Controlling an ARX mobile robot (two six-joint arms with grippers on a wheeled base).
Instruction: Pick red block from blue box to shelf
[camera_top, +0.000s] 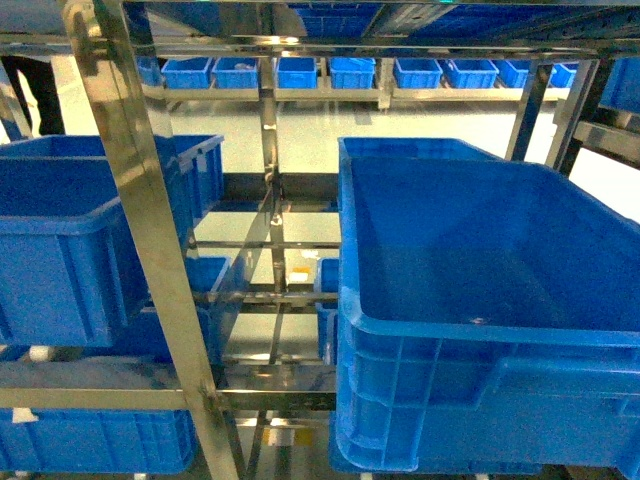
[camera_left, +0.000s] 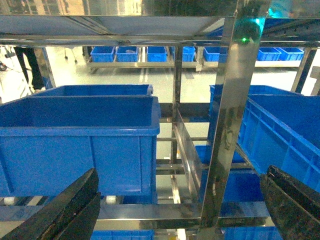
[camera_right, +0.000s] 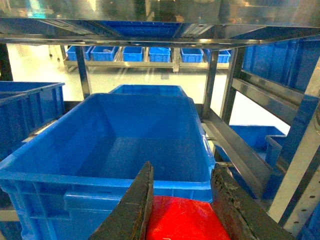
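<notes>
the red block (camera_right: 187, 220) sits pinched between the two dark fingers (camera_right: 131, 210) of the right gripper (camera_right: 182, 207), at 6 o'clock in the right wrist view; only its top face shows, filling the gap between the fingers, so the grip looks firm enough for carrying. it is held just in front of the near rim of a blue crate (camera_right: 135, 145), which stands on the shelf (camera_right: 235, 145) and looks bare inside from this angle; a fair guess is that the block is being brought toward the shelf at crate height, so it can be set down past that rim or on the steel beside it.

the left gripper (camera_left: 180, 210) hangs idle with its fingers (camera_left: 65, 210) spread wide, one at 7 o'clock and one at 5 o'clock in its own view, nothing between them; it points at a shelf post (camera_left: 230, 125) and another crate (camera_left: 80, 140), likely kept back to stay clear of the working arm.

the turquoise box is not in any view; neither gripper shows in the head view, which sees only the rack and crates.
</notes>
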